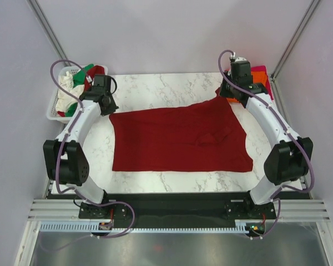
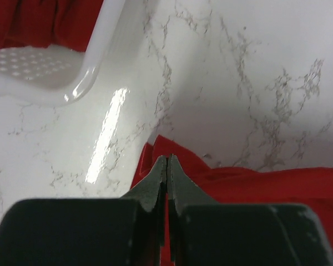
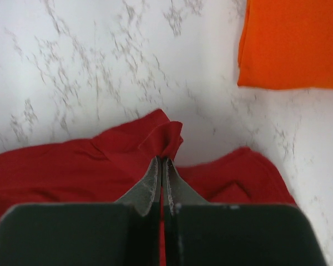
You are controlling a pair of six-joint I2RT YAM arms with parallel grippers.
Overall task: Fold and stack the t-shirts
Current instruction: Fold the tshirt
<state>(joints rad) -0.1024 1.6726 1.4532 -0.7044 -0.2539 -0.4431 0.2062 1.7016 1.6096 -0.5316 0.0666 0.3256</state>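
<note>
A dark red t-shirt [image 1: 177, 138] lies spread across the marble table. My left gripper [image 1: 105, 105] is shut on its far left corner; in the left wrist view the jaws [image 2: 167, 160] pinch red cloth [image 2: 255, 183]. My right gripper [image 1: 233, 95] is shut on the far right corner; in the right wrist view a tuft of red cloth [image 3: 165, 139] sticks out past the closed tips [image 3: 161, 162]. A folded orange t-shirt [image 1: 259, 75] lies at the far right, also in the right wrist view [image 3: 291, 44]. White, green and red shirts [image 1: 80, 77] sit in the basket.
The white lattice basket [image 1: 55, 108] stands at the far left edge; its rim shows in the left wrist view [image 2: 83, 77]. Bare marble [image 1: 166, 88] lies beyond the shirt. Cage walls close the back and sides.
</note>
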